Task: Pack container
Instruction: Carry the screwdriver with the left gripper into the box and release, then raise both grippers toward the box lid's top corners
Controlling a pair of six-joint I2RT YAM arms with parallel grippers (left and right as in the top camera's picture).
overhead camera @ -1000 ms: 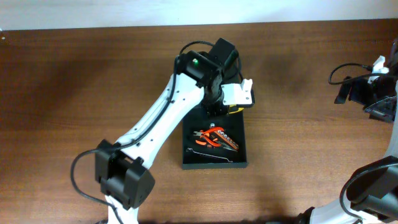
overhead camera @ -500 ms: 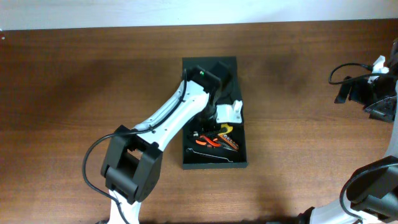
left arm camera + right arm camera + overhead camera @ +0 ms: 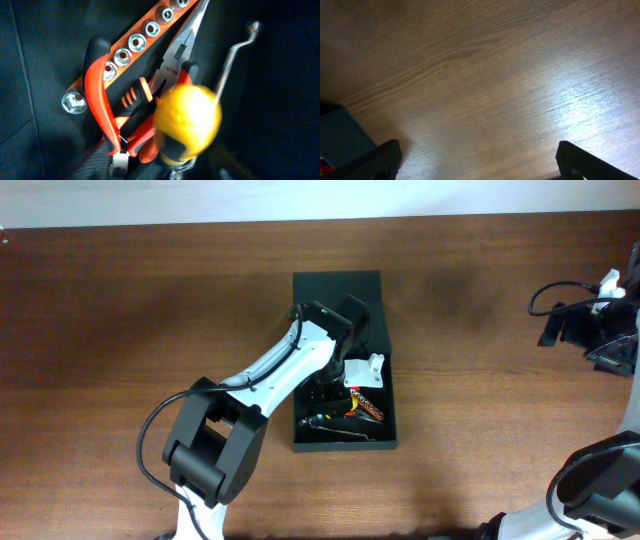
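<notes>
One brown wood-grain table (image 3: 120, 330); container (image 3: 345, 444) central. Right gripper (image 3: 477, 156), 3 o'clock, spread wide; left gripper (image 3: 355, 380) over container, grip unclear.

The white-and-black jointed left arm (image 3: 270, 370) rises from a bulky black joint near the lower edge of the overhead view and slants up and to the right. From there the wrist bends back down, so the black-and-white two-finger left gripper (image 3: 352, 383) points steeply downward. Its fingers barely show in its own wrist view, so how its jaws stand cannot be told. The black-jointed right arm (image 3: 600, 480) stands at the far right edge, well apart from the left. The black two-finger right gripper (image 3: 481, 162) is spread wide, one dark fingertip (image 3: 387, 155) at each lower corner of its wrist view, nothing between them
</notes>
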